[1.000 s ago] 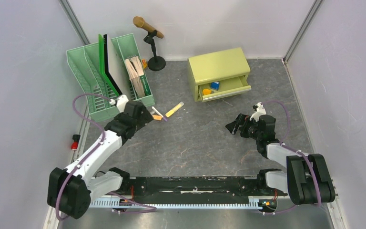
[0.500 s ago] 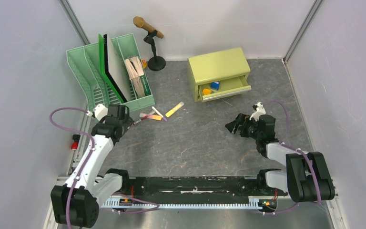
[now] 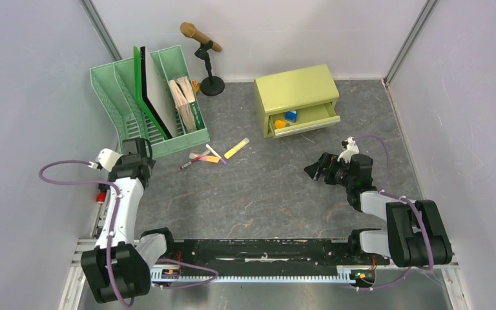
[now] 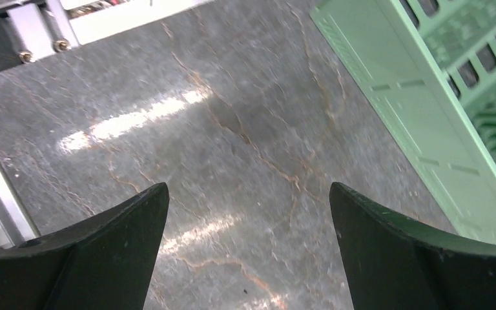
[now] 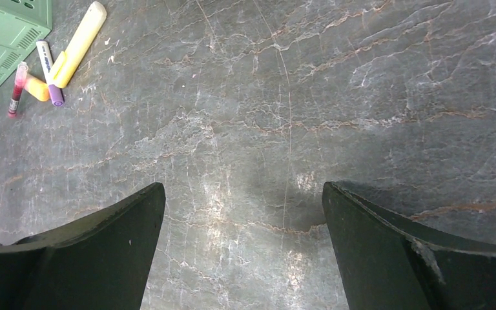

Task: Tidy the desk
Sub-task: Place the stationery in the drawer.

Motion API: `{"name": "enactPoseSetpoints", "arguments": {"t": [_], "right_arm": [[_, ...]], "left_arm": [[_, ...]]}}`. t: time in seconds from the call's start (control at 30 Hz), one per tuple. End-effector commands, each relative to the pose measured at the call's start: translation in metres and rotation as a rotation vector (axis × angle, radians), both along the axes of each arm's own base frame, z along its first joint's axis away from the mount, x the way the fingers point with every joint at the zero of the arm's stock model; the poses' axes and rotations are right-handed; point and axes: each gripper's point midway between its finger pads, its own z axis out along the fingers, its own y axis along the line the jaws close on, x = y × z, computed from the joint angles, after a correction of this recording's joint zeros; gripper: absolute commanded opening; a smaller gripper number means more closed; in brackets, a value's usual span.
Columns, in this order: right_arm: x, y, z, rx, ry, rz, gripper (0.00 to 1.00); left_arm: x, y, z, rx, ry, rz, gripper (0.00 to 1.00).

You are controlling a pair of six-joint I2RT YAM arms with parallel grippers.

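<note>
Both grippers are empty, jaws wide apart. The left gripper (image 4: pixel 247 190) hangs at the left edge of the wall-to-wall desk (image 3: pixel 265 200), beside the green file rack (image 3: pixel 113 97); the right gripper (image 5: pixel 243 188) hangs over its right half. Loose pens (image 3: pixel 213 157) lie mid-desk off the rack's front corner. The left gripper is pulling back from them, toward the left wall.

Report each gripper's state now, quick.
The left gripper is open, holding nothing.
The right gripper is open, holding nothing.
</note>
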Motion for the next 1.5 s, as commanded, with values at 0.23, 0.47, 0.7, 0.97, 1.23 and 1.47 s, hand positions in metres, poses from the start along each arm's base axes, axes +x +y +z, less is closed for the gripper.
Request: {"name": "enactPoseSetpoints", "arguments": {"t": [0.23, 0.47, 0.7, 0.97, 1.23, 1.47], "right_arm": [[-0.028, 0.004, -0.036, 0.027, 0.177, 0.021, 0.99], [-0.032, 0.001, -0.033, 0.054, 0.142, 0.0, 0.99], [-0.034, 0.0, -0.033, 0.063, 0.139, -0.008, 0.99], [-0.034, -0.001, -0.035, 0.072, 0.15, -0.012, 0.99], [-0.035, 0.0, -0.037, 0.085, 0.161, -0.008, 0.99], [-0.036, 0.001, -0.039, 0.093, 0.17, -0.004, 0.99]], "left_arm": [[0.002, 0.068, 0.022, 0.165, -0.011, 0.18, 1.0], [0.012, 0.085, 0.017, 0.22, -0.021, 0.2, 1.0], [0.018, 0.096, 0.009, 0.268, -0.012, 0.187, 1.0], [0.015, 0.109, -0.01, 0.304, 0.089, 0.158, 1.0], [0.021, 0.12, -0.025, 0.274, 0.154, 0.117, 1.0], [0.012, 0.143, -0.028, 0.291, 0.308, 0.147, 1.0]]}}
